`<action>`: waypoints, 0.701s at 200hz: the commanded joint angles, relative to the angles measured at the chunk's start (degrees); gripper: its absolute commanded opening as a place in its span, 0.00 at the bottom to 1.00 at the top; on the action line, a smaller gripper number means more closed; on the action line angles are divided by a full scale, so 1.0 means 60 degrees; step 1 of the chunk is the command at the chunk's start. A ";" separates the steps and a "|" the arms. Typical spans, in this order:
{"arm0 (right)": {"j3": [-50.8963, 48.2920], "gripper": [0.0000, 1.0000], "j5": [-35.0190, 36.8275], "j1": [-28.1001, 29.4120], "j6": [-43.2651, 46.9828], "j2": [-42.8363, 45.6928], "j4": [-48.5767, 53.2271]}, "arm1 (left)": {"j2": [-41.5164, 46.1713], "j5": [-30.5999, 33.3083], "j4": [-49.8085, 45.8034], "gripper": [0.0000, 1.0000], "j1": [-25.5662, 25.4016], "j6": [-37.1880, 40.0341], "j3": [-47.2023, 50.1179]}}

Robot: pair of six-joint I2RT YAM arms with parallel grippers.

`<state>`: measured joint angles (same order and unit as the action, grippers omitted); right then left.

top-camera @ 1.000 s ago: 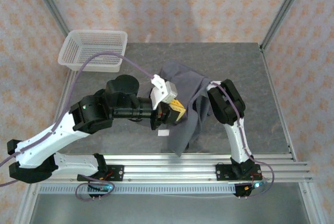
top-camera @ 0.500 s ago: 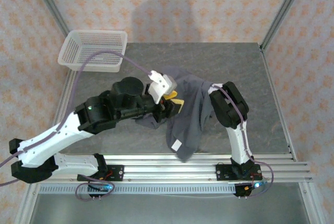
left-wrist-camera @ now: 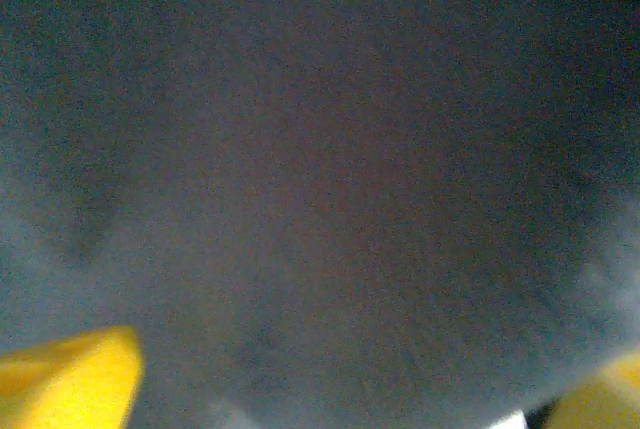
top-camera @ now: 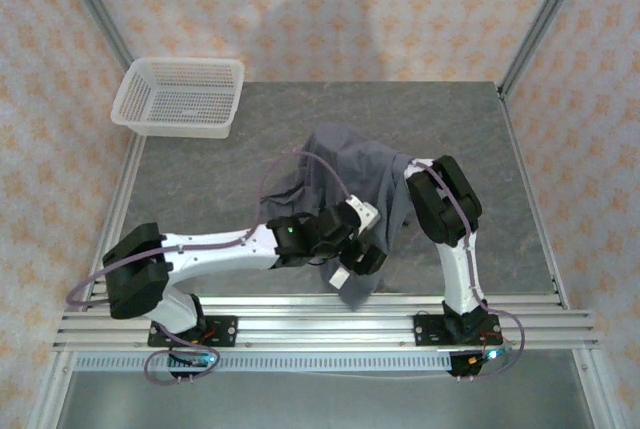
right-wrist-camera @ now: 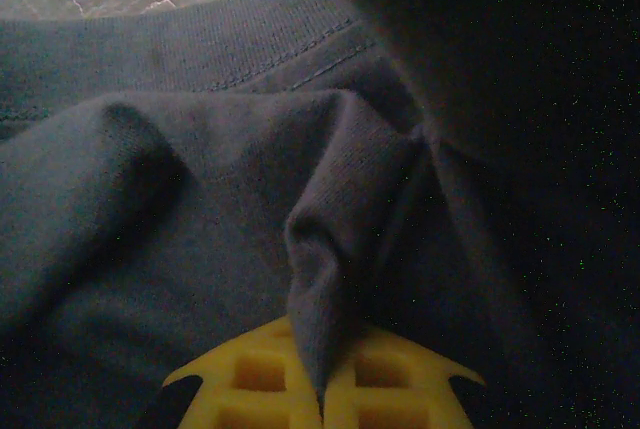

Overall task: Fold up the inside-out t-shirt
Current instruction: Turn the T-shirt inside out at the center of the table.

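Observation:
The inside-out t-shirt (top-camera: 335, 164) is a dark slate-grey heap in the middle of the table, its near end trailing toward the rails with a white tag (top-camera: 340, 276) showing. My right gripper (right-wrist-camera: 322, 389) is shut, its yellow fingers (right-wrist-camera: 260, 374) pinching a raised fold of the fabric near the ribbed collar (right-wrist-camera: 200, 44). The right arm (top-camera: 445, 199) stands at the shirt's right edge. My left gripper (left-wrist-camera: 330, 404) is open, with one yellow fingertip (left-wrist-camera: 65, 379) at each lower corner and blurred grey cloth pressed close between them. The left arm (top-camera: 220, 244) lies low, reaching into the shirt's near end.
A white mesh basket (top-camera: 180, 97) stands at the table's back left corner. Grey tabletop (top-camera: 480, 129) lies bare behind and to the right of the shirt. Metal rails (top-camera: 330, 324) run along the near edge.
The left arm has dropped from a raised pose to low over the table and swung right into the shirt's near end, its gripper opening. The shirt's hanging part has shifted.

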<state>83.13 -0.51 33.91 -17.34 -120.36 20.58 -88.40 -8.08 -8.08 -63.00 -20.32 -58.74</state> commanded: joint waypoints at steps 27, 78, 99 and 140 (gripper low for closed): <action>-0.0943 0.00 -0.0356 -0.0027 0.0193 -0.0169 0.0602 | 0.1418 0.1476 0.0506 0.00 0.0607 -0.0979 -0.0475; -0.3630 0.00 -0.1011 0.0256 0.0654 0.1612 -0.1037 | 0.3429 0.0890 -0.1221 0.00 0.3874 -0.1230 -0.0835; -0.4291 0.00 -0.1030 0.0889 0.1299 0.2341 -0.1116 | 0.3089 0.1166 -0.2026 0.00 0.4684 -0.0916 -0.1680; -0.6083 0.00 -0.1686 0.1580 0.1185 0.4540 -0.2400 | 0.1620 0.1861 -0.2690 0.00 0.5706 -0.2332 -0.2027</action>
<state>52.51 -6.42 42.33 -10.85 -99.81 7.01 -73.08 -1.39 -17.58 -31.33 -28.40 -70.35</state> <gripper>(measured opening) 0.044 0.042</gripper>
